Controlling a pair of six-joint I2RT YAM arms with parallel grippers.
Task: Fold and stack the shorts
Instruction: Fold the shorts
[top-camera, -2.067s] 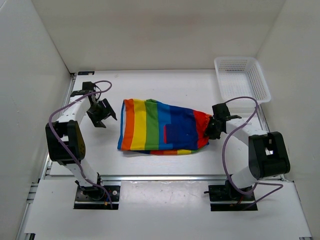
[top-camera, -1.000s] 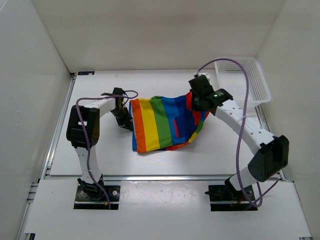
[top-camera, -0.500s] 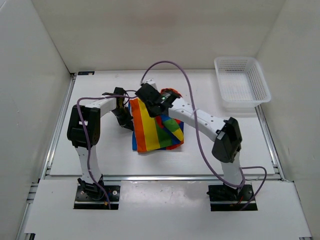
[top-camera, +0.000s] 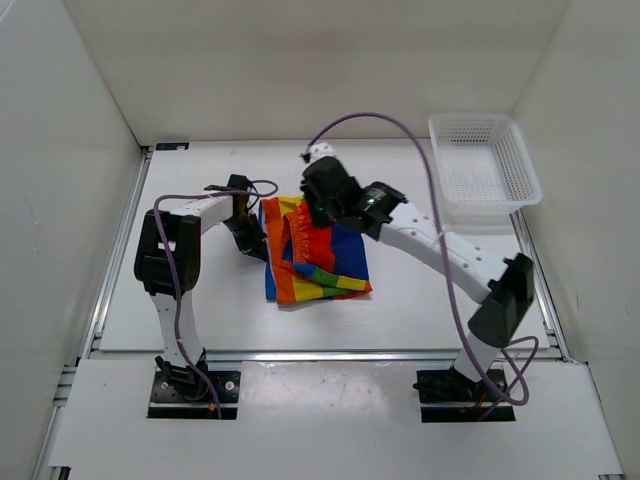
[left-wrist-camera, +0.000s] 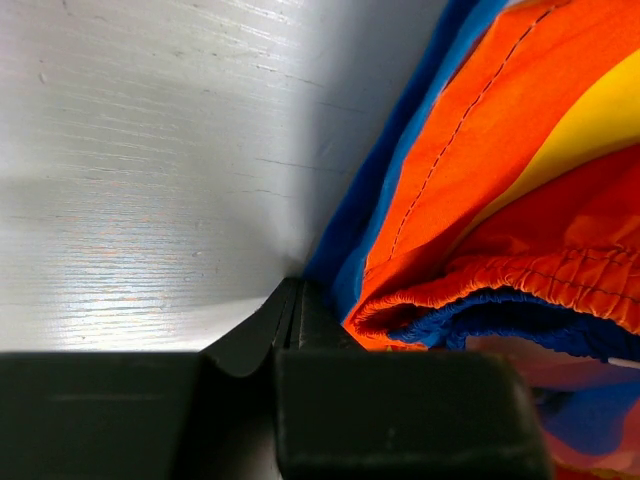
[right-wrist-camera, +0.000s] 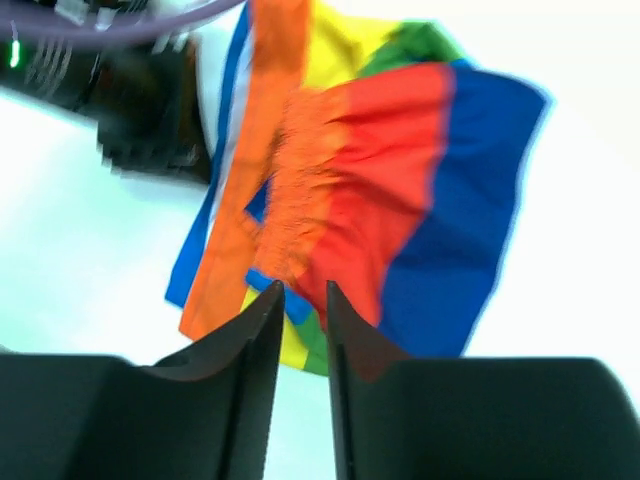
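The shorts (top-camera: 318, 263) lie folded in half in the middle of the table, with the red and blue part on top and the orange waistband edge at the left. My left gripper (top-camera: 247, 228) is shut. Its tips (left-wrist-camera: 290, 292) rest on the table right against the shorts' (left-wrist-camera: 520, 150) blue and orange left edge, and no cloth shows between them. My right gripper (top-camera: 318, 205) hovers over the far edge of the fold. In the right wrist view the right gripper (right-wrist-camera: 300, 295) stands slightly open with nothing between its fingers, and the shorts (right-wrist-camera: 400, 190) lie blurred below.
A white mesh basket (top-camera: 485, 170) stands at the far right corner of the table. The right arm reaches diagonally across the table's right half. White walls close in the table on three sides.
The right gripper carried the shorts' red end over to the left, let it go onto the other half and opened. The left gripper moved down to the left edge and closed.
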